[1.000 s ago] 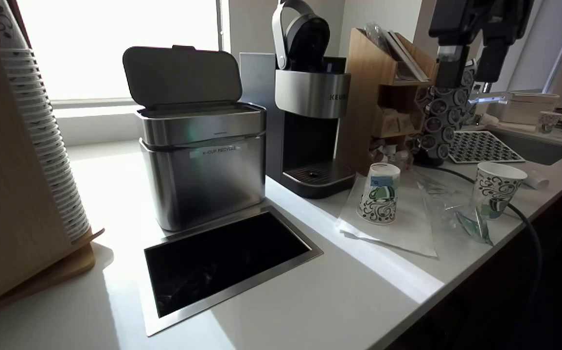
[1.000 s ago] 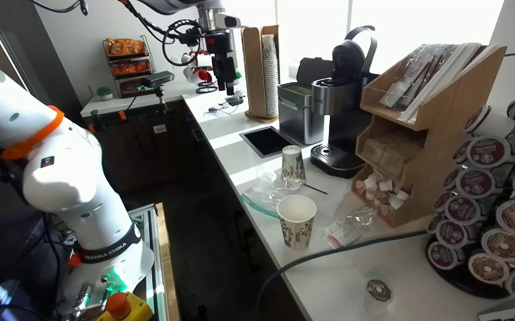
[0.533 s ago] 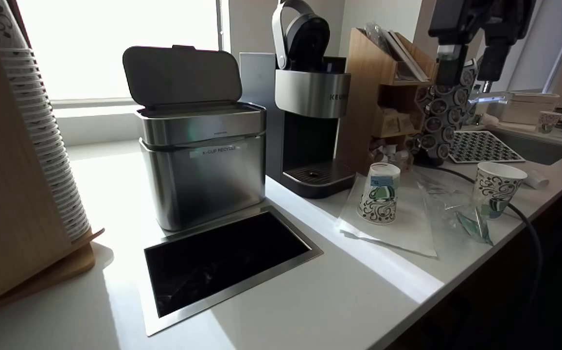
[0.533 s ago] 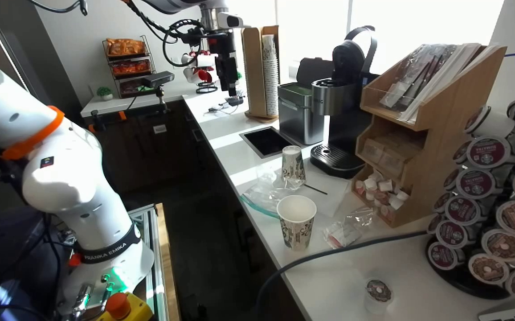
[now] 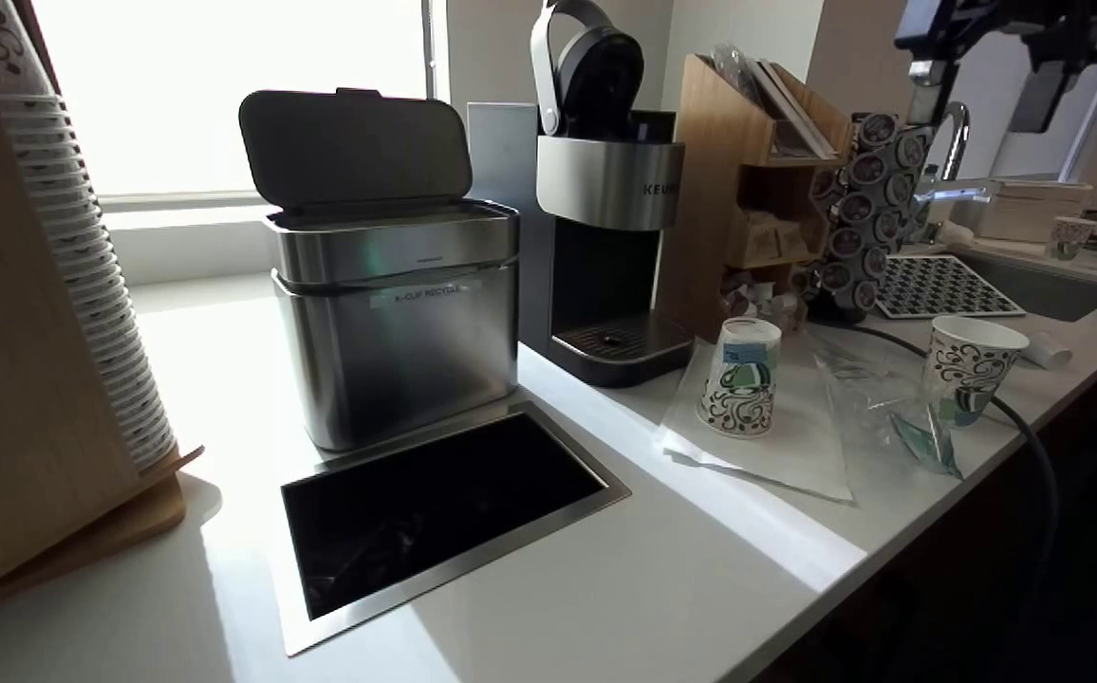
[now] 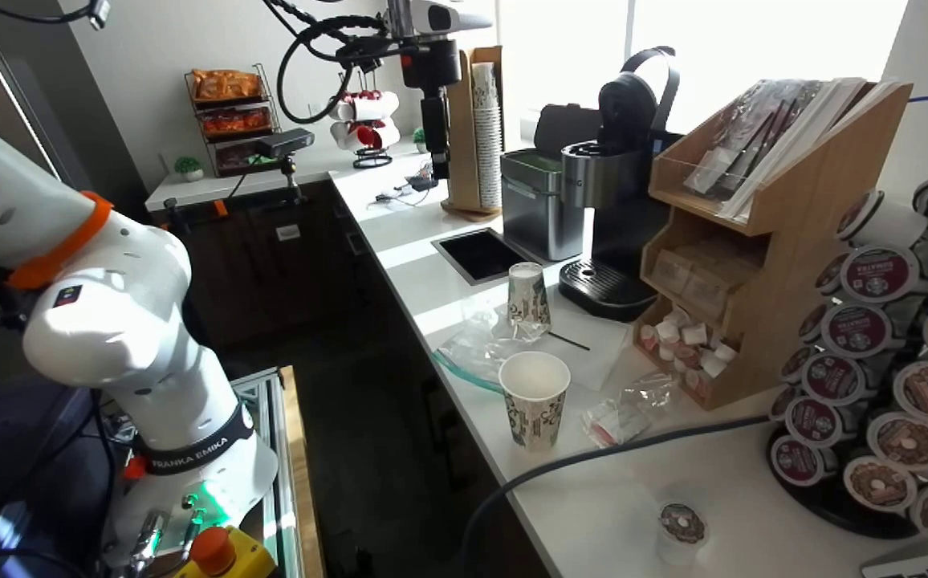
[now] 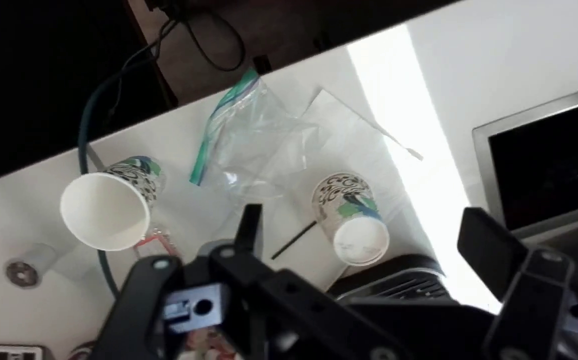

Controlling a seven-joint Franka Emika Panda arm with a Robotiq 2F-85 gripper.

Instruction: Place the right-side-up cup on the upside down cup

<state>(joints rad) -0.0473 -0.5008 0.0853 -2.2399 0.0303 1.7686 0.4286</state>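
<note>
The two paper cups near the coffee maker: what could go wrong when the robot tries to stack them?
The upright cup might topple, as the upside-down cup offers only its narrow base to stand on. The open gripper might snag the green-edged bag, which lies close to both cups. The cable runs close to the upright cup, so catching it might knock that cup over.

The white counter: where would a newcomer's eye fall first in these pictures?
Probably on the patterned white paper cup with rim up, near the edge of the white counter, and the matching white paper cup with rim down, near the silver-and-black coffee maker. Next, the black two-finger gripper, hanging open and empty above the counter.
</note>
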